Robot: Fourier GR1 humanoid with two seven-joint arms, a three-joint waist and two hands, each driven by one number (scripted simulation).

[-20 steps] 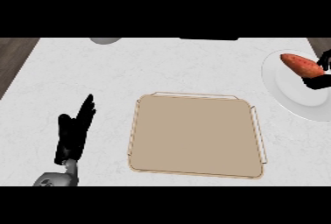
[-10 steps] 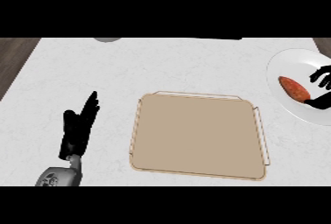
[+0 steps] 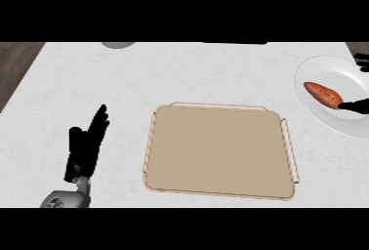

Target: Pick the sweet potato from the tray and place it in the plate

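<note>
Sweet potato [image 3: 323,93] sat on the white plate [image 3: 320,72], right hand [image 3: 355,105] fingers straight, just touching it, grasping nothing. Left hand [image 3: 84,148] rested released beside the tray [image 3: 219,150].

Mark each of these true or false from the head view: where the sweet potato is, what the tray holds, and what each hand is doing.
1. The sweet potato lies on the plate. True.
2. The tray holds a sweet potato. False: nothing shows on it.
3. The left hand is open, left of the tray. True.
4. The right hand is above the tray. False: it is at the view's right edge, over the plate.
5. The plate sits left of the tray. False: it is up and to the right.
</note>
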